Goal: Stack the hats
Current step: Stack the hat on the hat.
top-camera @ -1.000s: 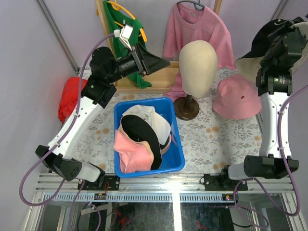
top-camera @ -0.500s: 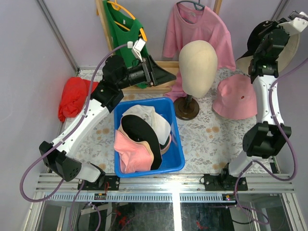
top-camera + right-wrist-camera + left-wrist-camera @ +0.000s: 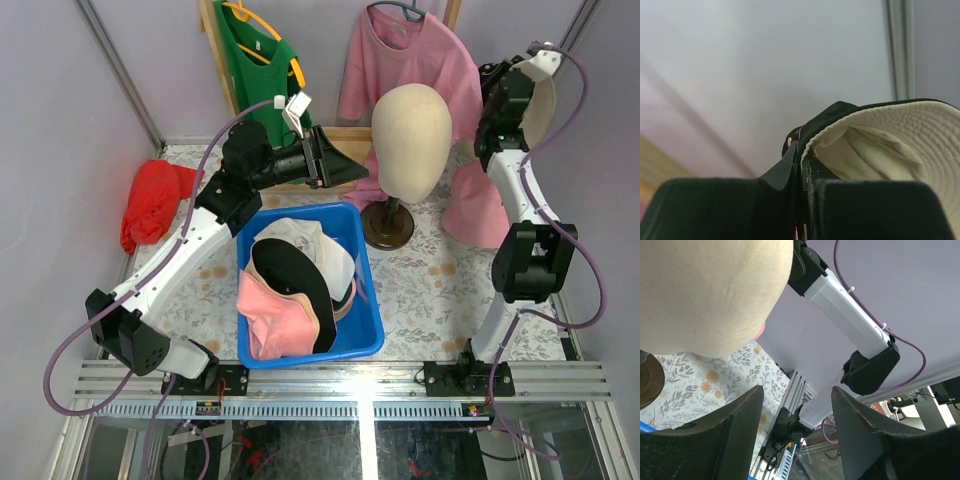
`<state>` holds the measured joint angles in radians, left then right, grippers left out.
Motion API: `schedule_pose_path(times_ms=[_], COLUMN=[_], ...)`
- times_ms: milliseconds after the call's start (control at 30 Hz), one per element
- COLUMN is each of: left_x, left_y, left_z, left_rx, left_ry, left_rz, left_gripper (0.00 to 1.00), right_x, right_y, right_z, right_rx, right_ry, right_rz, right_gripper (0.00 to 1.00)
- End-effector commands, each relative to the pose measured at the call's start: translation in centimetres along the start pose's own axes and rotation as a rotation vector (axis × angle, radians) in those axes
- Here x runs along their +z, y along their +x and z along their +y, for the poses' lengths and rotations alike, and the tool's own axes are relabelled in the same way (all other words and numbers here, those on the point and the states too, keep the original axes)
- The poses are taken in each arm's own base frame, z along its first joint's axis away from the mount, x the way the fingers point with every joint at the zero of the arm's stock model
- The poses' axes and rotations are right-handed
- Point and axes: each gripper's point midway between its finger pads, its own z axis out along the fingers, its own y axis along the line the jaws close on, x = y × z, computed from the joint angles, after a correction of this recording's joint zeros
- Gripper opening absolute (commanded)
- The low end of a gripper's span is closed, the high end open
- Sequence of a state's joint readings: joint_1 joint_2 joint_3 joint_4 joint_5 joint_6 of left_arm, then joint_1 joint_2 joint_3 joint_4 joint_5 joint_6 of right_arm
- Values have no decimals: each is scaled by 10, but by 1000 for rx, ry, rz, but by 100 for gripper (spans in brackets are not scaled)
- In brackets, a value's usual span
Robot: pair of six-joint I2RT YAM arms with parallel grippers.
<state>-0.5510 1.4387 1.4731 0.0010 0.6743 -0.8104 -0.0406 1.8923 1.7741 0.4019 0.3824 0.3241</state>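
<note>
Floral tablecloth (image 3: 430,280), lilac walls. We find the right gripper (image 3: 800,165) pinched on the brim of a black, cream-lined hat (image 3: 880,145), raised at rear right near the pink hat (image 3: 465,210). The left gripper (image 3: 797,440) is parted and empty beside the mannequin head (image 3: 410,130). We advise lowering the held hat squarely, crown up, before release.

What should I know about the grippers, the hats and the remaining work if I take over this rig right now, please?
Left gripper: open and empty, raised beside the mannequin head.
Right gripper: shut on the brim of a black-and-cream hat, held high at the far right.
Hats: a white cap, a black hat and a pink hat lie piled in the blue bin. A pink bucket hat sits on the table at the far right.
Done: the pink bucket hat set down as the base.
Left: probably adding the held hat and the hats in the bin to the stack.
</note>
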Motion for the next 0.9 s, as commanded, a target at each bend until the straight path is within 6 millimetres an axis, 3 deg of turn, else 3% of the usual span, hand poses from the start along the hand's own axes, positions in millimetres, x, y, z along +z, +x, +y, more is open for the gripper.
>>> schedule_pose_path(times_ms=[0,133,467,867], left_x=[-3,-3,4,6], left_y=[3,6,23,35], left_z=[-12,-15,-26,-45], left_rx=[46,40,40,52], left_ry=[48,56,69,93], left_rz=[5,4,17,23], left_gripper=[56,56,56,56], right_x=[-33,-52,-110,-164], right_y=[-65,-61,-75,-45], right_z=[21,14,-3,-28], right_rx=[113,128,147,187], right_ry=[-38,-32,-46,-44], right_rz=[-162,-132,-98,6], right_gripper=[0,0,0,0])
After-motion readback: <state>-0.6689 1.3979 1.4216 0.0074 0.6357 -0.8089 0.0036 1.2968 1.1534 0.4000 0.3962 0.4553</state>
